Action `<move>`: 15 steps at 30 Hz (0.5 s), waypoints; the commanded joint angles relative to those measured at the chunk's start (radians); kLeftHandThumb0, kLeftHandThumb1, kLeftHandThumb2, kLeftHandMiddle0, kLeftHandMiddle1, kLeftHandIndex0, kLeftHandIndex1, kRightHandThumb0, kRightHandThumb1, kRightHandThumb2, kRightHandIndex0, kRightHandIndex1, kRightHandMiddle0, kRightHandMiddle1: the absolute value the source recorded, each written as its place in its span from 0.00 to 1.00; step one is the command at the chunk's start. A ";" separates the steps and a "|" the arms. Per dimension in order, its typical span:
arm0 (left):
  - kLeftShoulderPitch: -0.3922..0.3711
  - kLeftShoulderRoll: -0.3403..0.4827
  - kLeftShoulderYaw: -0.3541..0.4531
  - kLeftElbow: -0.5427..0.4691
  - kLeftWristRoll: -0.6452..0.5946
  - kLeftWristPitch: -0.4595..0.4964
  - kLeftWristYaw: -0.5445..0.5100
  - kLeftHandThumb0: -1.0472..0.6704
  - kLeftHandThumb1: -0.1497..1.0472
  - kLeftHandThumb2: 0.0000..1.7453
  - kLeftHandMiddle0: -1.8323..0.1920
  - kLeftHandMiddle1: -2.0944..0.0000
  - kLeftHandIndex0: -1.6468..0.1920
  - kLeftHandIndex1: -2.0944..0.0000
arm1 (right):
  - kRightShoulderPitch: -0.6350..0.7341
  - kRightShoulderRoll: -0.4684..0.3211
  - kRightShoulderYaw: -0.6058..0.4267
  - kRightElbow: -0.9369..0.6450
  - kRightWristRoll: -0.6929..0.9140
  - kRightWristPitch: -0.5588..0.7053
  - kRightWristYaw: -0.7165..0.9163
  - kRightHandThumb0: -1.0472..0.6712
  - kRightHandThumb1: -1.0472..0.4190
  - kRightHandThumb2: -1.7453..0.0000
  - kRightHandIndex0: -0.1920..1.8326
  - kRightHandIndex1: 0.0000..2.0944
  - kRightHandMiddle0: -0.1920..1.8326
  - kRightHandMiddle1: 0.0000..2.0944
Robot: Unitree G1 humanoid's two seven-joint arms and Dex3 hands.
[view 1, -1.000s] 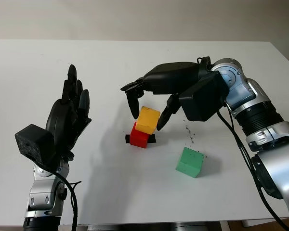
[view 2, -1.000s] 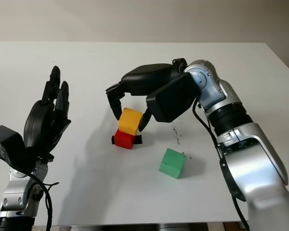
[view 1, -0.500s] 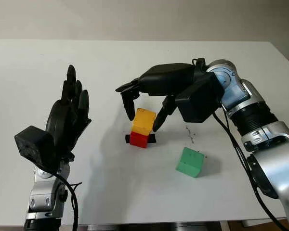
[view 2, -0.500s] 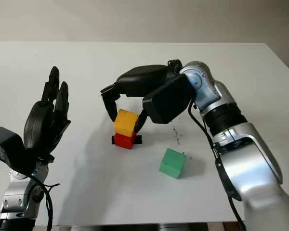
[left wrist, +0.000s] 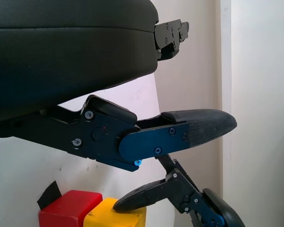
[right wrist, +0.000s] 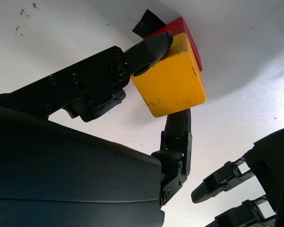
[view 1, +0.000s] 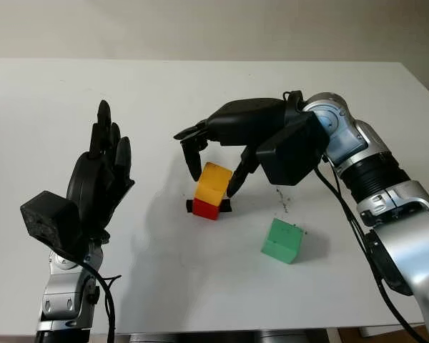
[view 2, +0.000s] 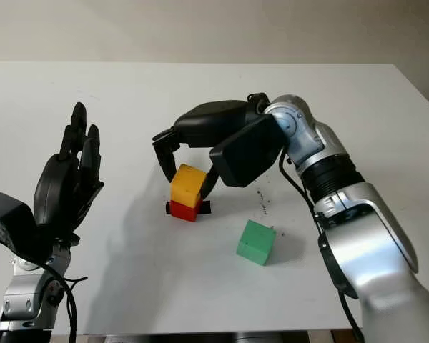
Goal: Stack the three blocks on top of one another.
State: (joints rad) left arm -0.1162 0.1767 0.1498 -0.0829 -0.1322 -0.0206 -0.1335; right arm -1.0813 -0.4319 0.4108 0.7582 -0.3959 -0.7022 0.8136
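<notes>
**Second block seated on the first; release still to be made**

While the right hand (view 1: 214, 153) pinches the yellow block (view 1: 213, 180), we find that block sitting on the red block (view 1: 206, 208) near the middle of the desk (view 1: 214, 93). In the right wrist view, one finger presses a side face of the yellow block and another bears on the opposite lower edge, so we record the hand as closed on it. The yellow block looks slightly turned against the red one beneath, and its faces do not line up squarely. A strip of black tape (view 1: 226, 206) shows at the base of the red block.

The green block (view 1: 282, 241) lies alone on the desk, nearer the robot and to its right, well apart from the pair. The left hand (view 1: 100, 179) is raised above the desk on the robot's left, open and holding nothing.

We judge the step in hand to be seating and releasing the yellow block. To do it well, we advise squaring the block over the red one before letting go, parting the fingers evenly so neither drags it sideways, then lifting straight up. An uneven release could, in our view, tip the upper block off. The green block remains to be placed.
</notes>
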 commanded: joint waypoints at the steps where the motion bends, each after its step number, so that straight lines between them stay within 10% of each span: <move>1: 0.006 -0.001 -0.006 -0.014 0.005 -0.004 0.001 0.14 1.00 0.35 1.00 0.99 1.00 1.00 | -0.016 -0.005 0.007 0.005 -0.013 0.007 -0.007 0.36 0.09 0.97 0.17 0.02 0.26 0.63; 8: 0.003 -0.007 -0.006 -0.008 0.001 -0.010 -0.005 0.14 1.00 0.35 1.00 0.99 1.00 1.00 | -0.010 -0.018 0.012 0.010 -0.036 -0.033 -0.043 0.32 0.10 0.97 0.07 0.02 0.19 0.21; 15: 0.002 -0.010 -0.011 -0.006 0.012 -0.015 0.003 0.14 1.00 0.34 1.00 0.99 1.00 1.00 | -0.008 -0.035 0.019 -0.010 -0.072 -0.081 -0.097 0.30 0.11 0.97 0.01 0.00 0.12 0.09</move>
State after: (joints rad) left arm -0.1160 0.1717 0.1455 -0.0829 -0.1254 -0.0235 -0.1334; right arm -1.0812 -0.4504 0.4311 0.7684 -0.4666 -0.7716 0.7290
